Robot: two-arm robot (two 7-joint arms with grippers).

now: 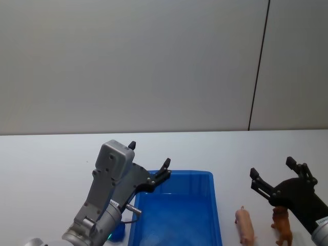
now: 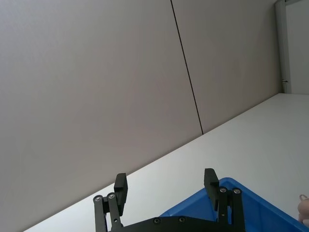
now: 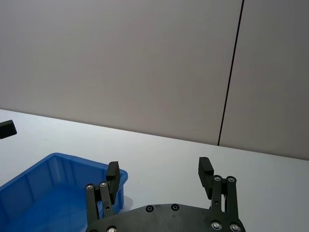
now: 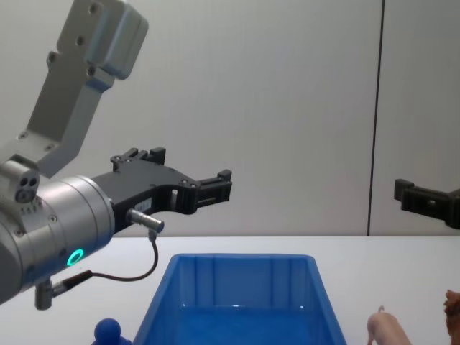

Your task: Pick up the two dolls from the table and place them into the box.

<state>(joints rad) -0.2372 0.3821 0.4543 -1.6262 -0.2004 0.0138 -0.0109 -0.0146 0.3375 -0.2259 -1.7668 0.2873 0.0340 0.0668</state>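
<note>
**Soft, even light all round**

The room is bright, with a diffuse, even light. The grey wall (image 1: 133, 61) is lit flatly from edge to edge. On the white table (image 1: 46, 154) the shadows are faint and soft-edged. A pale sheen lies on the glossy floor of the blue box (image 1: 189, 184). A small green ring (image 4: 75, 256) glows on the left arm.

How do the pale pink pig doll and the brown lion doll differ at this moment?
The pale pink pig doll is light; the brown lion doll is darker, orange-brown. The pig sits nearer the bright blue plastic bin; the lion sits farther right, partly hidden behind the open right gripper. Both rest on the white table, outside the bin.
</note>
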